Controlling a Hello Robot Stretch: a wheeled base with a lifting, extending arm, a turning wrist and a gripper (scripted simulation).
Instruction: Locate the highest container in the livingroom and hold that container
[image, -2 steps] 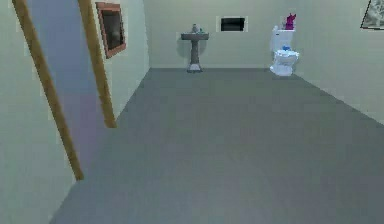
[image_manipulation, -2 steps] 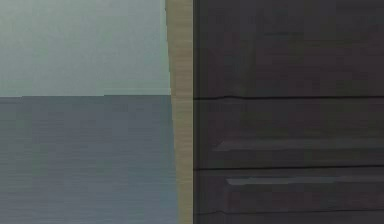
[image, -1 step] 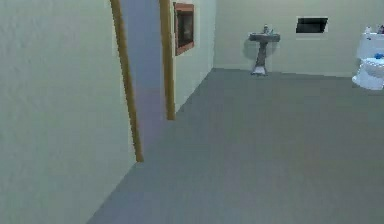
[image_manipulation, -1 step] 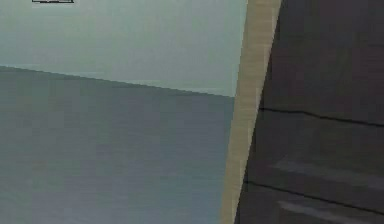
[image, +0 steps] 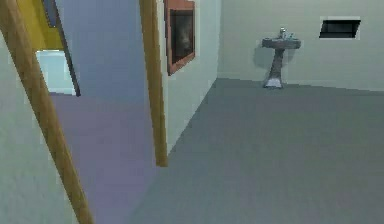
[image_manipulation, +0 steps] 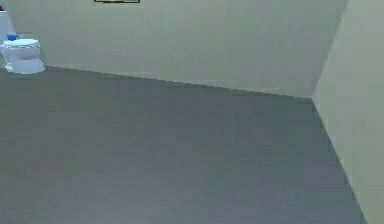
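Floor (image: 290, 150): grey and bare, running from 6 o'clock out to the far wall. It is open enough for the base to turn on.

Walls (image_manipulation: 200, 40): pale and plain, meeting in a corner at about 2 o'clock in the arm side view.

Door frame (image: 154, 90): a wooden post at 11 o'clock in the forward view, with a second post (image: 40, 110) leaning in at 9 o'clock. Between them lies a lavender surface (image: 100, 100), with yellow and white beyond. I judge this to be the way out of the room.

Framed picture (image: 181, 35): hangs flat on the wall just past the post at 12 o'clock, at looking height.

Pedestal sink (image: 281, 50): at 1 o'clock, backed against the far wall, probably where the pipes run. A small pale thing (image: 283, 32) stands on its rim, too small to name.

Toilet (image_manipulation: 22, 55): white, at 10 o'clock in the arm side view. It is set against the wall for the same reason, with a blue bit (image_manipulation: 11, 38) on top.

Dark panel (image: 347, 28): high on the far wall at 2 o'clock; a vent or a small window, I cannot tell which.

Gripper: I cannot tell its state.

Container: I cannot tell where it stands. Sink and toilet mark this as a bathroom, so the livingroom likely lies elsewhere — the search step is barely begun, and the doorway is the sensible heading.
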